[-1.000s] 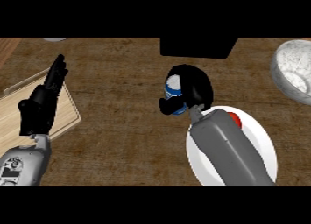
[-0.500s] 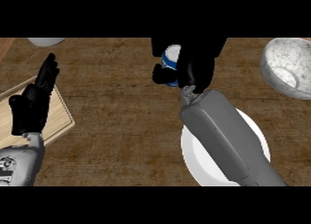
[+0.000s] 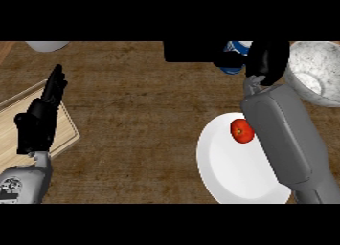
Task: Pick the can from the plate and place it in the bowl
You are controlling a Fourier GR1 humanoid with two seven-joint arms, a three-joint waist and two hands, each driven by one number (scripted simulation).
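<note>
Resting at the left side, the robot's left hand (image 3: 39,119) is open, its black fingers (image 3: 56,86) straight and pointing up. It sits over a pale wooden cutting board (image 3: 6,131) that lies on the brown wooden table (image 3: 137,119). Near the top left edge is a bit of a small white round thing (image 3: 47,46). Further right, a flat white round plate (image 3: 232,172) lies on the table with a small red tomato (image 3: 242,131) on it. Above the plate, the right hand (image 3: 266,60) has its fingers curled round the blue and white can (image 3: 234,56). That can is up off the plate, just left of the speckled grey bowl (image 3: 321,72) at the right.
</note>
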